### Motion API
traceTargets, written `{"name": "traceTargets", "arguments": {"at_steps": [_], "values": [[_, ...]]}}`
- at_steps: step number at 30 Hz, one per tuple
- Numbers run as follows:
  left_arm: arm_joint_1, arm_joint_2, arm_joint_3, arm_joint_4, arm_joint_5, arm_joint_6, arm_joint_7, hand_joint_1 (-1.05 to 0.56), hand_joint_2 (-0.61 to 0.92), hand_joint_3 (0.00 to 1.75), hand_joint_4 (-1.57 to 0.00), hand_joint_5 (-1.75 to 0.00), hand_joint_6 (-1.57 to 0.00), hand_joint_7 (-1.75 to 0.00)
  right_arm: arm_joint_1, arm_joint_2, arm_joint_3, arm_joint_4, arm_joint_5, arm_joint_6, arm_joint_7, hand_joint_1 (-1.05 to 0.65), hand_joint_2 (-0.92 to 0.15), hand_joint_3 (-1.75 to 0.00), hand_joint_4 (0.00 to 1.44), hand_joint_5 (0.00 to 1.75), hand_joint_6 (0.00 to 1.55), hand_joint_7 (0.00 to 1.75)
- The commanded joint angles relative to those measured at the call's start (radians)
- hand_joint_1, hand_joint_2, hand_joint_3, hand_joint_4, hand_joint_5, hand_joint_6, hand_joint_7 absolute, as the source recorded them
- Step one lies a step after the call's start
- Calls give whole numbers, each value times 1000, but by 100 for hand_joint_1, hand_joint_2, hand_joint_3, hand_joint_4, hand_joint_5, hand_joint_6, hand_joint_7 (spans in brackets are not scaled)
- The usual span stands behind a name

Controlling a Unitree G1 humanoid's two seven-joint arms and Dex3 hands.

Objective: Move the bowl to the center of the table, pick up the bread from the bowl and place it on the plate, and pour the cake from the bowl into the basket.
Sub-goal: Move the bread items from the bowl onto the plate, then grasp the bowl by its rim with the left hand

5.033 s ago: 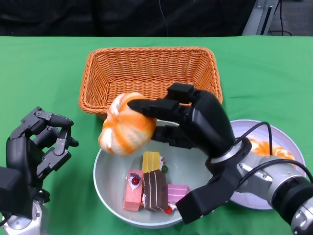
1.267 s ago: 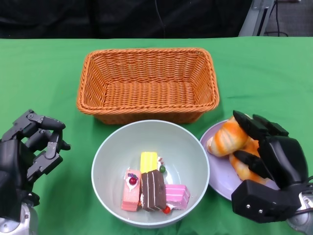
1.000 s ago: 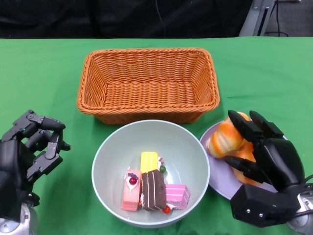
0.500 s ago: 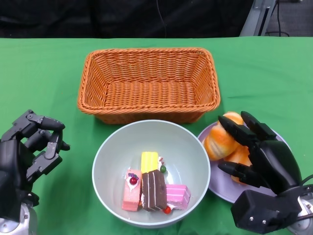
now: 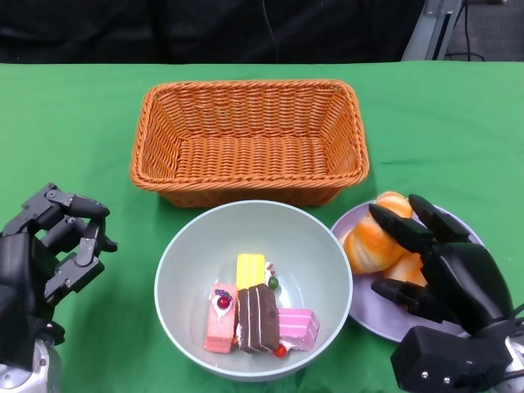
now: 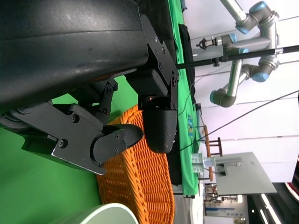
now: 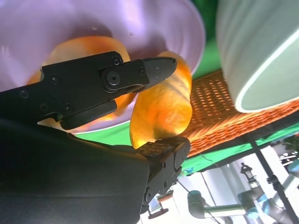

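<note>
Bread (image 5: 373, 244) is seen on the purple plate (image 5: 372, 307), just past the fingertips of the right hand (image 5: 438, 266); a second orange piece beside it is largely covered by that hand in the head view. The right wrist view adds what the head view hides: the bread (image 7: 163, 112) lies between the right hand's spread fingers (image 7: 100, 81), and contact cannot be judged, though no grip is shown and the hand appears open. In that view the plate (image 7: 154, 28), the bowl's pale wall (image 7: 254, 51) and the basket's weave (image 7: 210, 112) are cut off by the frame.

To the left of the right hand, the bowl (image 5: 188, 254) is set, holding cake slices (image 5: 255, 315) in pink, yellow and brown. Beyond it, the wicker basket (image 5: 248, 139) is placed on the green table (image 5: 74, 123).

The left hand (image 5: 49, 254) is kept well apart from the bowl, fingers curled and holding nothing. In the left wrist view, its dark fingers (image 6: 117, 140) block part of the scene.
</note>
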Motion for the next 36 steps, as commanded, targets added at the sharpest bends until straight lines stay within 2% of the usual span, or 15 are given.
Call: {"name": "traceTargets", "arguments": {"at_steps": [1, 8, 14, 21, 27, 30, 36], "values": [[-10, 25, 9, 6, -10, -3, 8, -8, 71, 81, -75, -158, -75, -129, 38, -35, -24, -50, 11, 31, 44, -58, -92, -11, 16, 4, 46, 1], [-12, 24, 14, 6, -15, 4, 5, -7, 71, 80, -76, -157, -76, -128, 90, -62, -56, -130, 16, 58, 84, -58, -92, -10, 17, 4, 47, 1], [-10, 27, 13, 7, -10, 1, 3, -5, 72, 80, -77, -157, -77, -127, 120, -78, -87, -170, 37, 31, 105, -60, -92, -14, 15, 2, 45, 0], [-8, 26, 14, 8, -13, 3, -4, -5, 72, 80, -76, -158, -76, -128, 159, -63, -128, -179, 62, -70, 44, -65, -92, -18, 20, 4, 47, 1], [-10, 24, 17, 9, -21, 3, -10, -6, 71, 81, -76, -159, -76, -129, 185, -59, -158, -193, 72, -237, -31, -60, -91, -14, 28, 7, 49, 1], [-12, 26, 15, 11, -19, 8, -8, -6, 72, 80, -75, -159, -77, -128, 210, -51, -171, -259, 97, -275, -6, -55, -89, -12, 34, 8, 51, 1], [-15, 27, 14, 17, -25, 6, -20, -5, 72, 80, -76, -157, -78, -126, 254, -30, -183, -399, 101, -275, 49, -54, -87, -8, 43, 10, 54, 2]]}}
